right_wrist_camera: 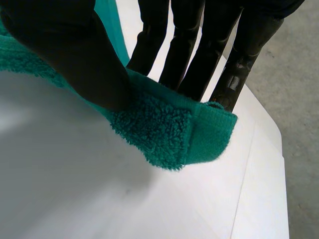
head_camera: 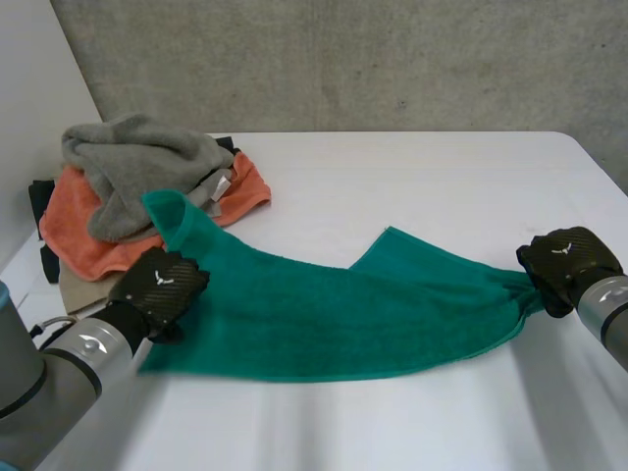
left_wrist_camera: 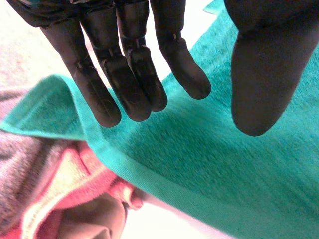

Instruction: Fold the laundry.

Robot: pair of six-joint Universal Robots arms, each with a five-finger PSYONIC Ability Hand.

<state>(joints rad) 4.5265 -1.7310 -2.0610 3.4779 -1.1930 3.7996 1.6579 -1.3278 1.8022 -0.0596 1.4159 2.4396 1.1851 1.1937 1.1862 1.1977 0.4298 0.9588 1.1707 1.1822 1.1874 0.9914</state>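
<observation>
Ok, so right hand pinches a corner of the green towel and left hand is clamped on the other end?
Not quite. The right hand does pinch a corner of the green towel, but the left hand is open at the other end: the left wrist view shows its fingers straight, thumb apart.

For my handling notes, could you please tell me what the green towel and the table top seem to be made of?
The green towel looks like terry cloth, probably cotton: fuzzy looped pile and a flat woven hem at the corner that the right hand pinches. The table looks like a smooth, matte white board, perhaps laminate.
</observation>
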